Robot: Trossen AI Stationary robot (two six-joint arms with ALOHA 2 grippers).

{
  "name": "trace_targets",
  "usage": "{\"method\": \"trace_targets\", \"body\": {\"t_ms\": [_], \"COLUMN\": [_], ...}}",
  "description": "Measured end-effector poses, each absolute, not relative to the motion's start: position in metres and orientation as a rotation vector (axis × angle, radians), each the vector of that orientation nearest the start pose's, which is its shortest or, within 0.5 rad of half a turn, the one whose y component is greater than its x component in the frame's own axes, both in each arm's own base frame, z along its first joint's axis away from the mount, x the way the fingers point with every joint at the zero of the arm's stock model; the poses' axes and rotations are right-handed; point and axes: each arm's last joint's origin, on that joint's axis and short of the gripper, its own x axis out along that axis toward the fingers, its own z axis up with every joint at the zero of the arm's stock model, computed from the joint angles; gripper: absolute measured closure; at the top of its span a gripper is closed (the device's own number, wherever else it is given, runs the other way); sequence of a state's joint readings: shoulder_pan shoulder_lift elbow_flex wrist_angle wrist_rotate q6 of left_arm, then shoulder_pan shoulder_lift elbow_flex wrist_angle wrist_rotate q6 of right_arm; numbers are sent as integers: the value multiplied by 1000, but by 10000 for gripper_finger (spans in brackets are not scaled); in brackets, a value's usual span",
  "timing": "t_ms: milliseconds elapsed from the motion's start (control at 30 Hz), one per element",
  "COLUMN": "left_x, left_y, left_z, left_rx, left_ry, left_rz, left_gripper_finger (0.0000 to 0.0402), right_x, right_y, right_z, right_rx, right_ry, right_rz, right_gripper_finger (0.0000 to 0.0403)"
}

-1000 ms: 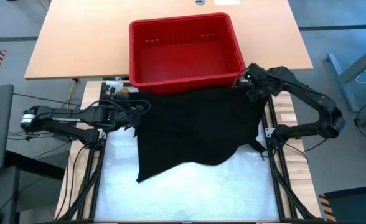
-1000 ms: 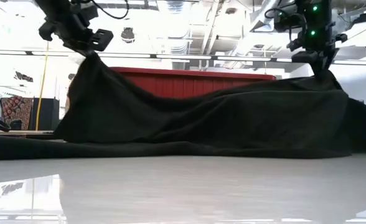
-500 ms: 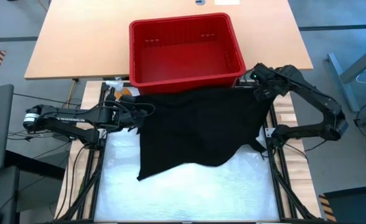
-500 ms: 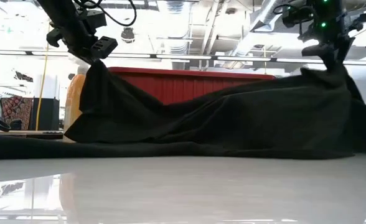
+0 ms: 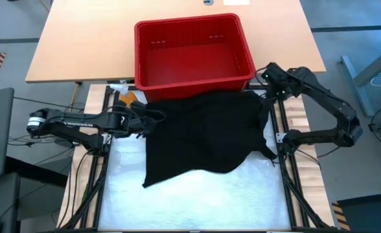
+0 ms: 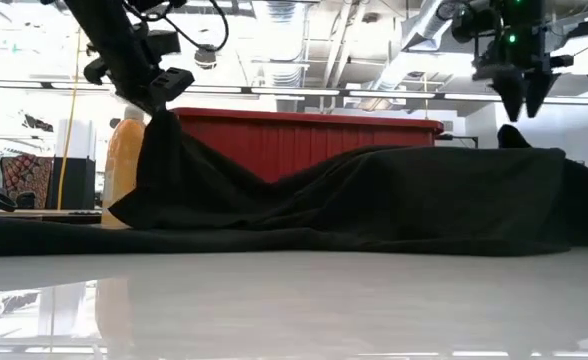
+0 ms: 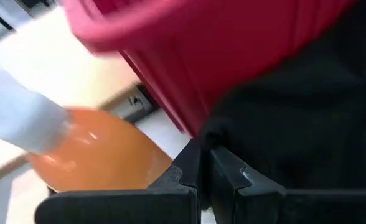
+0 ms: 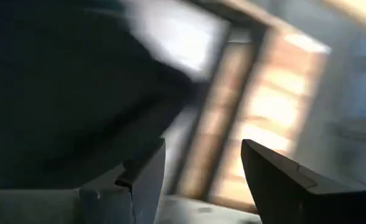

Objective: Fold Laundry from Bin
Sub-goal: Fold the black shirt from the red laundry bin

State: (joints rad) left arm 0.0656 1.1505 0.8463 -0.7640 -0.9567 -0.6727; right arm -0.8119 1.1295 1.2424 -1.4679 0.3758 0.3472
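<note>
Laundry (image 5: 207,139), one black garment, now lies slack since the right gripper (image 6: 522,100) spread apart and let go (left gripper (image 6: 161,95) still pinches its corner).

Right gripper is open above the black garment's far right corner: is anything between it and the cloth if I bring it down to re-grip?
Nothing visible does. The right gripper hangs open in clear air above the black garment, near the red plastic bin. The left gripper is shut on the opposite corner.
</note>
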Motion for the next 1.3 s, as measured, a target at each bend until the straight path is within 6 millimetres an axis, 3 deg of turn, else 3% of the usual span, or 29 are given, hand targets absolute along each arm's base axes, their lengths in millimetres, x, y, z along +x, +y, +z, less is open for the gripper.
{"method": "trace_targets", "body": {"t_ms": [133,267,500,667,833,1000,1167,1300], "left_x": [209,213,201,195,200,210,225,232], "left_y": [40,45,69,70,40,-9,-63,-88], "left_z": [244,230,213,220,239,245,215,185], "left_rx": [-98,-37,-145,-238,-223,-233,-164,-105], "left_ry": [724,879,1138,1131,995,939,949,1005], "left_rz": [1161,1125,1139,1083,853,520,300,347], "left_gripper_finger": [401,385,305,251,233,233,232,232], "right_x": [115,123,135,162,182,194,205,215], "right_y": [-108,-90,-64,-33,-2,21,36,42], "right_z": [344,349,354,358,355,347,338,335], "right_rx": [639,627,673,633,575,554,510,500], "right_ry": [1109,1035,955,859,841,876,898,879], "right_rz": [-1019,-952,-823,-587,-509,-489,-491,-476], "right_gripper_finger": [164,164,164,164,164,164,164,164]}}
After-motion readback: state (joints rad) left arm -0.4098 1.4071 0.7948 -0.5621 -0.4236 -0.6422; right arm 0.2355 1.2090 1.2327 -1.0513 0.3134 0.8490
